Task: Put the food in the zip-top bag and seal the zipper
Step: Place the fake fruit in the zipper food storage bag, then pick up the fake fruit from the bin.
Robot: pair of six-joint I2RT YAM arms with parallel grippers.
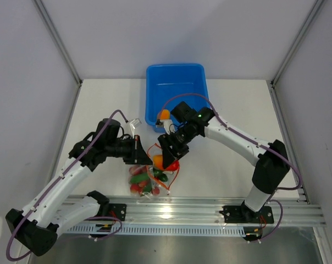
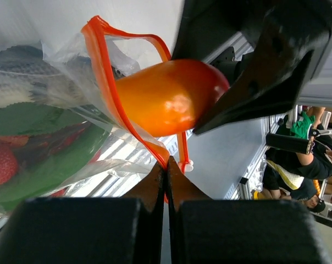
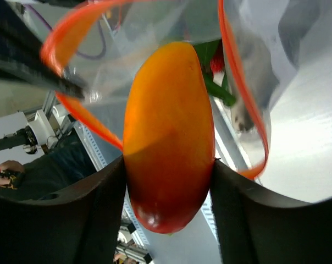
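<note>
The clear zip-top bag [image 1: 147,179] lies near the front rail with green and red toy foods and a grey fish [image 2: 23,82] inside. My left gripper [image 2: 166,168] is shut on the orange-red zipper [image 2: 103,71] strip, holding the mouth open. A yellow-orange fruit [image 3: 169,132] with a red end is pinched between the fingers of my right gripper [image 3: 169,165], its tip poking into the bag's mouth [image 1: 165,160]. From the left wrist view the same fruit [image 2: 169,96] sits just inside the zipper loop.
A blue plastic tub [image 1: 176,91] stands at the back centre, with a small orange item [image 1: 164,114] at its near rim. An aluminium rail [image 1: 210,212] runs along the table's front edge. White walls close in the sides.
</note>
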